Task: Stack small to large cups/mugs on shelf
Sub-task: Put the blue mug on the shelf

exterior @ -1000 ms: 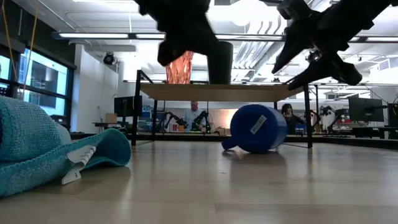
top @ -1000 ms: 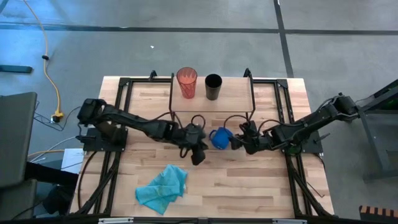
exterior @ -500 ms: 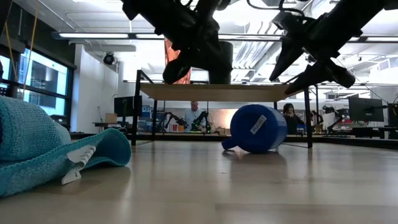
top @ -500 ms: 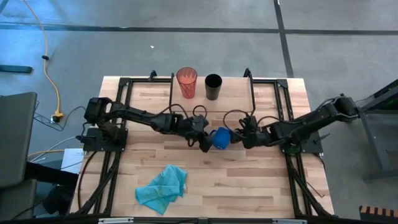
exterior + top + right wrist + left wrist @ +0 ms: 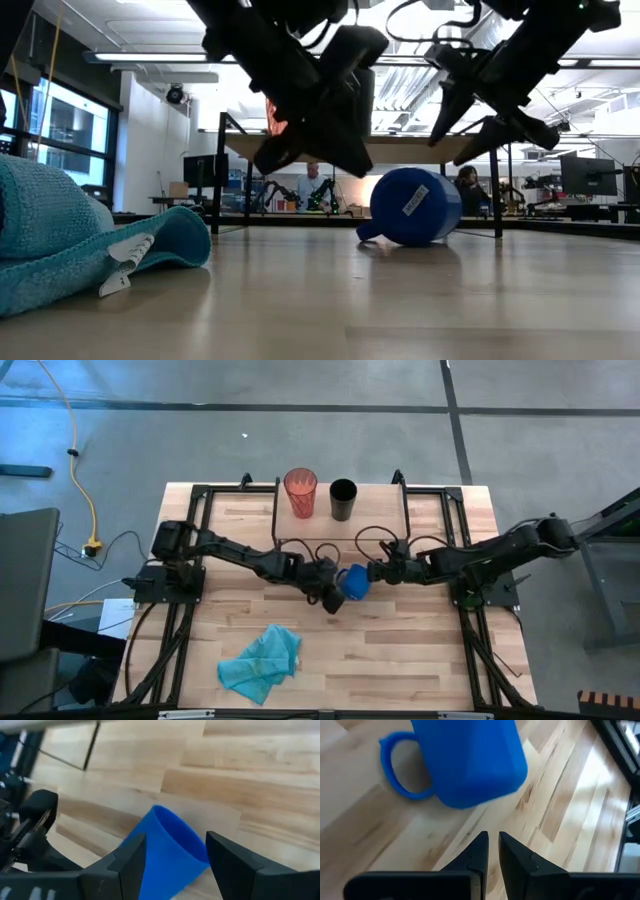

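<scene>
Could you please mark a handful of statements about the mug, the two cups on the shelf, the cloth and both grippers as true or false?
1. The blue mug lies on its side on the table. True.
2. The red-orange tumbler and the black cup stand on the shelf. True.
3. The right gripper is shut. False: its fingers stand open on either side of the mug.
4. The left gripper holds the mug. False: it is nearly shut, beside the mug and gripping nothing.
5. The teal cloth lies on the shelf. False: it lies on the table.
</scene>
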`<state>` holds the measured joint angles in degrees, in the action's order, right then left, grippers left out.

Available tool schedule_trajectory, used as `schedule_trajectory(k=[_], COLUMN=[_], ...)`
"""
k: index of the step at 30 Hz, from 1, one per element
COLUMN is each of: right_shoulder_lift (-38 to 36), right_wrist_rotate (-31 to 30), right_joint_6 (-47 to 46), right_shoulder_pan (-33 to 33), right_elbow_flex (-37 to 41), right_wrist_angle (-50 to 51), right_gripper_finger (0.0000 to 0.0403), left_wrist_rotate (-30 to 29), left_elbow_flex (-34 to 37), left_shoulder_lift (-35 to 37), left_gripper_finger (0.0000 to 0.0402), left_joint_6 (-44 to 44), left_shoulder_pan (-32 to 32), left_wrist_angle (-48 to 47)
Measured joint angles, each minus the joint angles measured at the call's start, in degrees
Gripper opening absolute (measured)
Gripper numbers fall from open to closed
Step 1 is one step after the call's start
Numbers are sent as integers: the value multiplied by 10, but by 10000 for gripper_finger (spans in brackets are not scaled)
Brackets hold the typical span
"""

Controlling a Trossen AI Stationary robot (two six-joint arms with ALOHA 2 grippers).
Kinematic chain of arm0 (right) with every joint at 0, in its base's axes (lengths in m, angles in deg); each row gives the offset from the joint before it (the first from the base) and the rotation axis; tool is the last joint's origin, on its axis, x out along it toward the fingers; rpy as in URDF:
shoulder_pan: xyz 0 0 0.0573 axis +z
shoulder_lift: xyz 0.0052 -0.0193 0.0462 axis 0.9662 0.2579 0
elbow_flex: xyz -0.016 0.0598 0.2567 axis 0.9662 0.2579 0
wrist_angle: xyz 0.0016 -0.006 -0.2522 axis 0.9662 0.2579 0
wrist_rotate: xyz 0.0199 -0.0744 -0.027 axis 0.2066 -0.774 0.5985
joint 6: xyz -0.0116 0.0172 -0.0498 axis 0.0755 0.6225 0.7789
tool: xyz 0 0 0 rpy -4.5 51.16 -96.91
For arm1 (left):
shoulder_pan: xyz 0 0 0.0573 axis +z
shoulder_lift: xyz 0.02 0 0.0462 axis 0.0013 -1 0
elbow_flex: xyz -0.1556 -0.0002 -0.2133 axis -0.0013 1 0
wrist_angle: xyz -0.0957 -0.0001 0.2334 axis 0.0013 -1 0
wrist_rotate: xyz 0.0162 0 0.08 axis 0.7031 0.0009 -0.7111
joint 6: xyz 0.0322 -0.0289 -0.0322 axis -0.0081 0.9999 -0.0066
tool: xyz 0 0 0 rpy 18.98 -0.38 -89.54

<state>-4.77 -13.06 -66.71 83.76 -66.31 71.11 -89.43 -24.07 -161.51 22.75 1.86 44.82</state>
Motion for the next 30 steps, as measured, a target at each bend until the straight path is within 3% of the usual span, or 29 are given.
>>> schedule_trajectory(k=[9,20,30], right_shoulder_lift=[53,90,71], right_wrist_rotate=[50,105,53], right_joint_6=[-3,57,131], right_shoulder_pan=[-12,-30,-39], right_elbow_flex=[0,0,-27], right_wrist_angle=[-14,-111,-111], right_gripper_finger=[195,195,195], left_wrist_rotate=[-6,8,45], left_elbow_flex=[0,0,1], left_shoulder_lift=[-11,-21,-46], left_gripper_finger=[33,33,33], left_joint_6=[0,-6,-17], left_shoulder_pan=[-8,-8,-16], left_wrist_angle=[16,5,-5])
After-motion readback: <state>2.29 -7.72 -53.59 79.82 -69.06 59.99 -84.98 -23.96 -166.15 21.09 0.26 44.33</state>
